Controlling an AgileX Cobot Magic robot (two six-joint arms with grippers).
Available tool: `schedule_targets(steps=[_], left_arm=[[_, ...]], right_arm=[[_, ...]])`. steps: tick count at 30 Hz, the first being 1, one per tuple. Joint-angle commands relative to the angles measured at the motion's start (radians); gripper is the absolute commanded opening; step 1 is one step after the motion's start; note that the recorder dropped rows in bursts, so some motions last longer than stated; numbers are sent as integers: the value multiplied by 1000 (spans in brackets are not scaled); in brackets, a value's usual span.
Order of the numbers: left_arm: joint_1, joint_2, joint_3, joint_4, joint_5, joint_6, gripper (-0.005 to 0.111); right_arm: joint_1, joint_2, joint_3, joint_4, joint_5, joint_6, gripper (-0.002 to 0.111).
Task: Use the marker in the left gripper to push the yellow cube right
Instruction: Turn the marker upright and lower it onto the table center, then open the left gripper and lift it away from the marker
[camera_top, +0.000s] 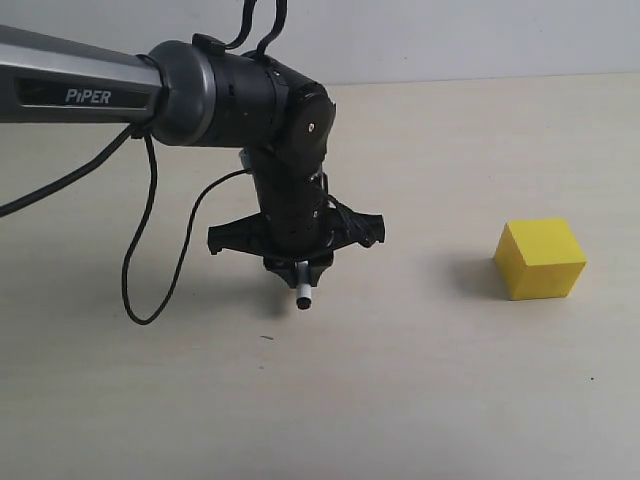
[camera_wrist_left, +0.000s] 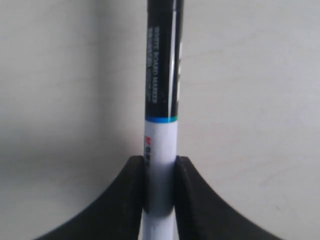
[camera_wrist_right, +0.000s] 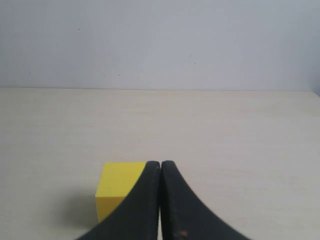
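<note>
Yellow cube (camera_top: 540, 258) well right of marker (camera_top: 303, 293) in left jaws, tabletop (camera_top: 420, 310) between

Not much else going on here, honestly. We've got a pale beige tabletop (camera_top: 420, 400) filling almost the whole exterior view, with a faint wood-like grain running across it in thin sideways streaks. We can spot a couple of tiny dark specks (camera_top: 268, 338) on it, one just left of centre in the lower half and one toward the lower right. Two soft shadows (camera_top: 465, 275) lie on it, one near the middle of the frame and one right of centre. Along the top edge, mostly upper right, there's a strip of plain whitish wall (camera_top: 480, 35). The right wrist view shows us that wall meeting the tabletop in a straight line.
</note>
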Motion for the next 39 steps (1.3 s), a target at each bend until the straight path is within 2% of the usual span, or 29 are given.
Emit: schedule_targets(steps=[1, 20, 22, 23, 24, 25, 27, 28, 32, 36, 37, 38, 39], left_arm=[[0, -3, 5, 3, -21, -21, 0], [32, 29, 8, -46, -44, 32, 1], [32, 29, 8, -46, -45, 32, 14], [32, 29, 8, -46, -45, 32, 27], [32, 29, 8, -46, -45, 34, 34], [32, 29, 8, -46, -45, 36, 50], [32, 29, 8, -46, -45, 45, 67], [32, 29, 8, -46, -45, 59, 69], [32, -8, 8, -12, -66, 146, 69], [32, -97, 8, 105, -135, 199, 67], [32, -114, 8, 111, -156, 221, 65], [32, -142, 8, 111, -196, 258, 53], [32, -152, 8, 109, -213, 276, 46]], right_arm=[[-3, -6, 5, -4, -5, 0, 0], [-3, -6, 5, -4, -5, 0, 0], [-3, -6, 5, -4, -5, 0, 0], [-3, -6, 5, -4, -5, 0, 0], [-3, -6, 5, -4, -5, 0, 0], [-3, -6, 5, -4, -5, 0, 0], [-3, -6, 5, -4, -5, 0, 0], [-3, -6, 5, -4, -5, 0, 0], [-3, -6, 5, -4, -5, 0, 0], [-3, -6, 5, -4, -5, 0, 0], [-3, -6, 5, -4, -5, 0, 0], [-3, -6, 5, -4, -5, 0, 0], [-3, -6, 5, -4, -5, 0, 0]])
